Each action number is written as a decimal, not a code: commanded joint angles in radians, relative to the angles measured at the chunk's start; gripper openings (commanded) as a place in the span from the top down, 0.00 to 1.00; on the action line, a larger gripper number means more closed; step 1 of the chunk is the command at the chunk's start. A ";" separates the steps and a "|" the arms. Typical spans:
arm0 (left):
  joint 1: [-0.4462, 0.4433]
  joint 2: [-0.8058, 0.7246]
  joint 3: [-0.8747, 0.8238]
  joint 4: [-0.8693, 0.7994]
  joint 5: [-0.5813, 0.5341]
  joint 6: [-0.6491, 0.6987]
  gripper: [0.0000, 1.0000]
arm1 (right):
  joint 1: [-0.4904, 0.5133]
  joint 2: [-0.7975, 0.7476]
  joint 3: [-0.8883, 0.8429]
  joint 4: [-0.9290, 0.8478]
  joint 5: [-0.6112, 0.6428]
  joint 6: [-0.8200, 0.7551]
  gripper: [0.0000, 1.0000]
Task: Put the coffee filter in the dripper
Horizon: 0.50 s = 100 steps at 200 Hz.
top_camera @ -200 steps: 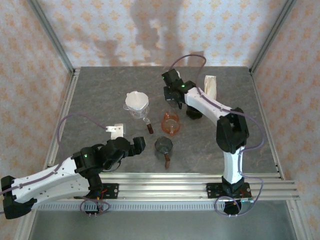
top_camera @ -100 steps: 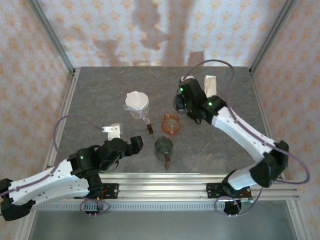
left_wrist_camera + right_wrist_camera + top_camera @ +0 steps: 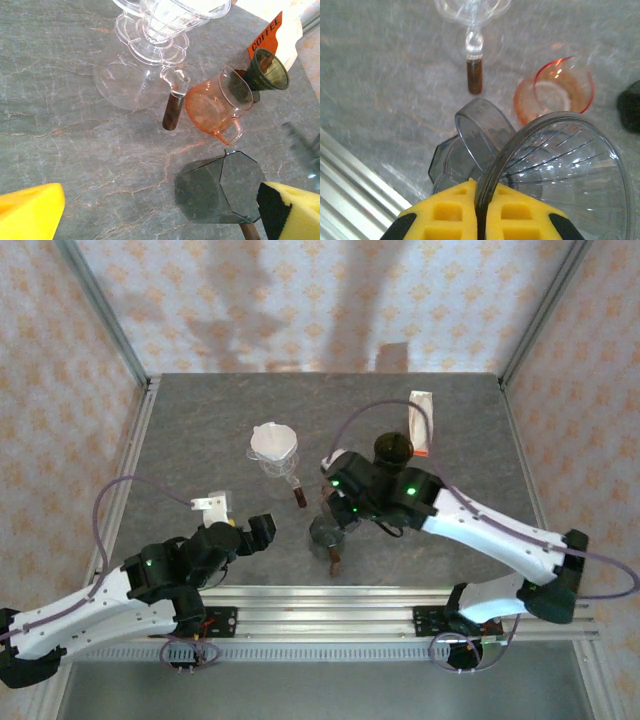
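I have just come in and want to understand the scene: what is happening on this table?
The right pincer is shut on the rim of a smoky dripper and holds it over a grey pot, next to an orange jug. The left pincer is open and holds nothing, well above the near left of the table. A white filter sits in a clear cone on the glass carafe farther back, not in the smoky dripper.
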 commanded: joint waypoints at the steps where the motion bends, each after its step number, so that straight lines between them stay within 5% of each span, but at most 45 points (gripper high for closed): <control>1: -0.004 -0.019 -0.006 -0.054 -0.056 -0.024 0.00 | 0.036 0.049 0.053 -0.065 0.027 -0.024 1.00; 100: -0.003 -0.079 -0.015 -0.091 -0.087 -0.037 0.00 | 0.179 0.253 0.185 -0.158 0.284 -0.040 1.00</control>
